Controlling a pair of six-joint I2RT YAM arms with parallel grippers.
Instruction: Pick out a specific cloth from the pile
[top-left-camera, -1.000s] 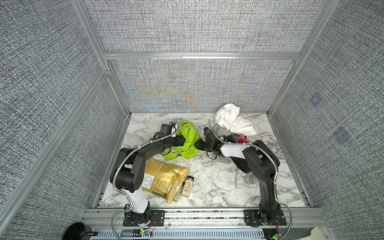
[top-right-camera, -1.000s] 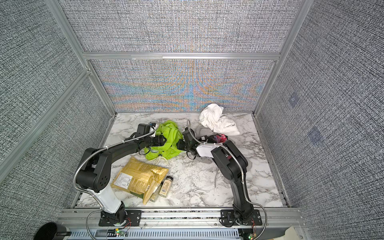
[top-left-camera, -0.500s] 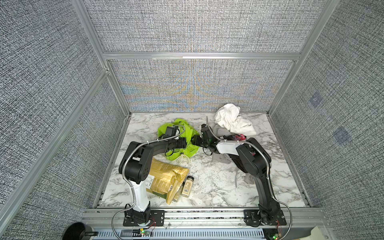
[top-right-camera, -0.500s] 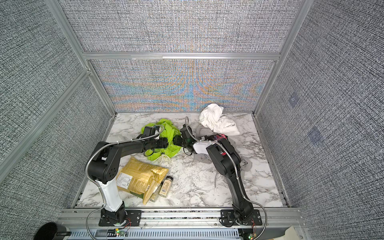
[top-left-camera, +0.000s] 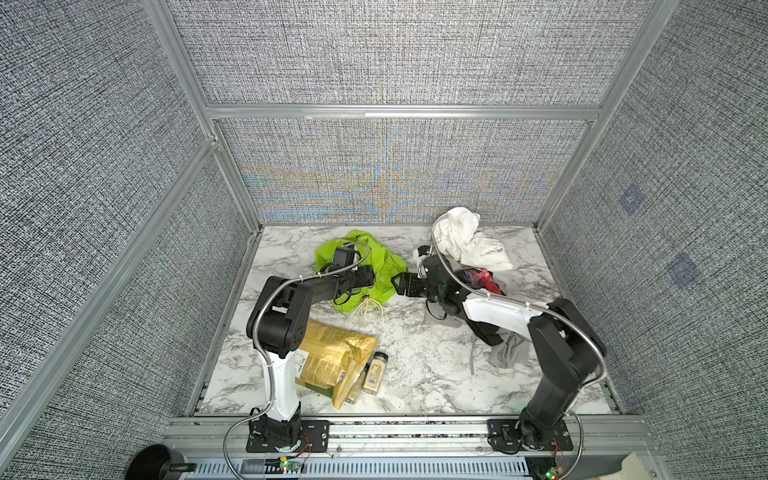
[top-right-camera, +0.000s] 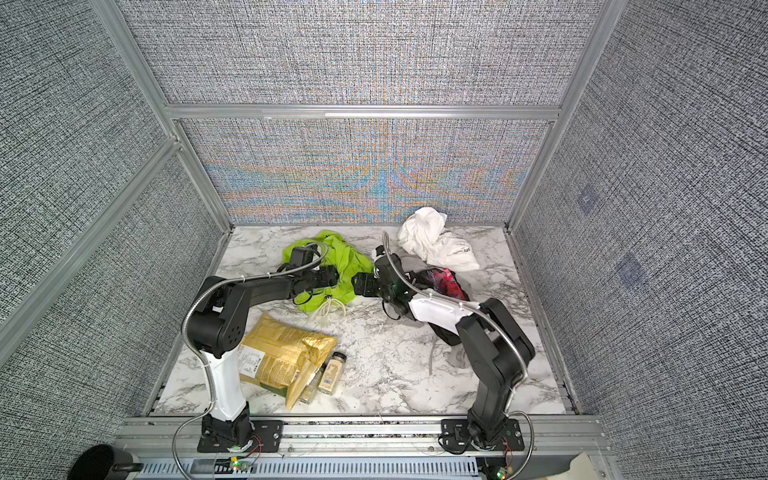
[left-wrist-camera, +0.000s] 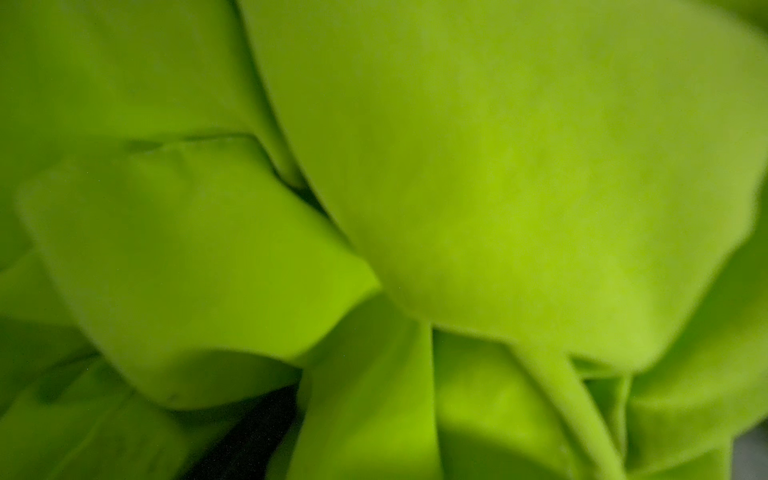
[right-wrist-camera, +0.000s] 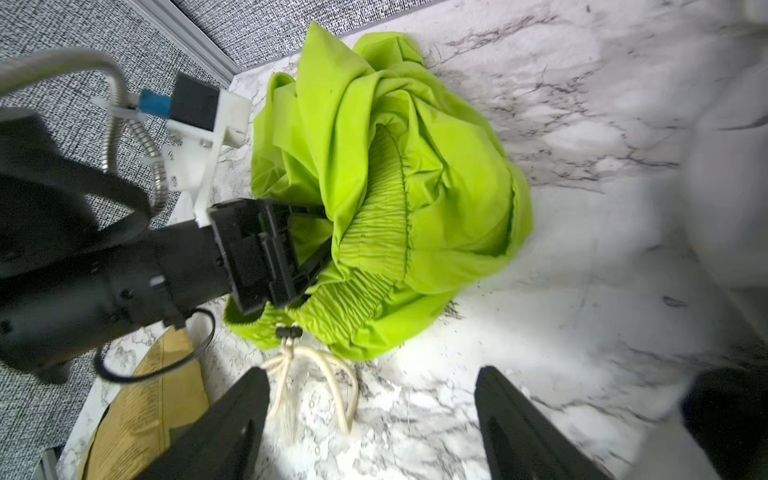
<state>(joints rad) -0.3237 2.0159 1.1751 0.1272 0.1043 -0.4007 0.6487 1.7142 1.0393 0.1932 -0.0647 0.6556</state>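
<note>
Wider than before, right fingers released beside the cloth, left fingers sunk in it, grip unclear

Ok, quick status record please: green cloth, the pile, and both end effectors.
cloth: lime green, bunched on the marble table, clear of the pile
pile: white, grey and black-red garments, right of the cloth
left end effector: tips buried in the cloth's folds; grip not readable
right end effector: open, empty, pointed at the cloth
drawstring: cream, trailing on the table
</note>
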